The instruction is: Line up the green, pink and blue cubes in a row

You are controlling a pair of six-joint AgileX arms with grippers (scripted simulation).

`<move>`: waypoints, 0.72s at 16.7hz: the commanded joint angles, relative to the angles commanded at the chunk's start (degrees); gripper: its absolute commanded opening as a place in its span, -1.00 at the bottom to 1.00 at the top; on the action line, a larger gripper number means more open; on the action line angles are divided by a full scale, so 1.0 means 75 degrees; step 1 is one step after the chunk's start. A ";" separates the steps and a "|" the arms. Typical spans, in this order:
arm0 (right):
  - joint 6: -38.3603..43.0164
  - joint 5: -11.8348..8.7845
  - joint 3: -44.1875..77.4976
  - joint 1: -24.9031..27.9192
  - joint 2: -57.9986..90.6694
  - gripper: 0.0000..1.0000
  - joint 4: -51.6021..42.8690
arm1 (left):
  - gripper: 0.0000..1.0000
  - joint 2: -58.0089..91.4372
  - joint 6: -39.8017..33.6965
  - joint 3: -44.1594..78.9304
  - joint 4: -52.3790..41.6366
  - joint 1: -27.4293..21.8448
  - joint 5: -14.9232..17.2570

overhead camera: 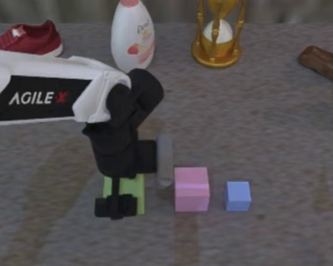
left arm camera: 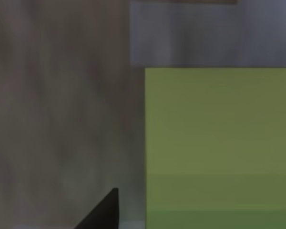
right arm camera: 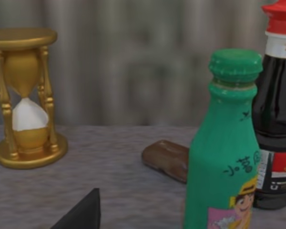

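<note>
now the left pincer point(overhead camera: 120, 206) sits over the green cube point(overhead camera: 140, 194); grip state unclear.

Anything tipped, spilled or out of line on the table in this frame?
Nothing stands out. The green cube, pink cube and blue cube sit flat in one row, apart from each other, with the left gripper over the green one. The hourglass and white bottle stand upright.
</note>
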 joint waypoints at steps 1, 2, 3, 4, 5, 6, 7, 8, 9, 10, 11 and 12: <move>0.0000 0.0000 0.0000 0.0000 0.0000 1.00 0.0000 | 1.00 0.0000 0.0000 0.0000 0.0000 0.0000 0.0000; 0.0000 0.0000 0.0000 0.0000 0.0000 1.00 0.0000 | 1.00 0.0000 0.0000 0.0000 0.0000 0.0000 0.0000; 0.0000 0.0000 0.0000 0.0000 0.0000 1.00 0.0000 | 1.00 0.0000 0.0000 0.0000 0.0000 0.0000 0.0000; 0.0000 0.0000 0.0000 0.0000 0.0000 1.00 0.0000 | 1.00 0.0000 0.0000 0.0000 0.0000 0.0000 0.0000; 0.0000 0.0000 0.0000 0.0000 0.0000 1.00 0.0000 | 1.00 0.0000 0.0000 0.0000 0.0000 0.0000 0.0000; 0.0000 0.0000 0.0000 0.0000 0.0000 1.00 0.0000 | 1.00 0.0000 0.0000 0.0000 0.0000 0.0000 0.0000; 0.0000 0.0000 0.0000 0.0000 0.0000 1.00 0.0000 | 1.00 -0.0006 0.0000 0.0002 -0.0002 0.0014 0.0000; 0.0000 0.0000 0.0000 0.0000 0.0000 1.00 0.0000 | 1.00 -0.0014 0.0001 0.0024 -0.0027 0.0015 -0.0001; 0.0000 0.0000 0.0000 0.0000 0.0000 1.00 0.0000 | 1.00 -0.0047 0.0004 0.0106 -0.0133 0.0022 -0.0003; 0.0000 0.0000 0.0000 0.0000 0.0000 1.00 0.0000 | 1.00 -0.0105 0.0005 0.0230 -0.0315 0.0035 -0.0004; 0.0000 0.0000 0.0000 0.0000 0.0000 1.00 0.0000 | 1.00 -0.0187 0.0002 0.0382 -0.0556 0.0054 -0.0005; 0.0000 0.0000 0.0000 0.0000 0.0000 1.00 0.0000 | 1.00 -0.0289 -0.0006 0.0552 -0.0841 0.0078 -0.0006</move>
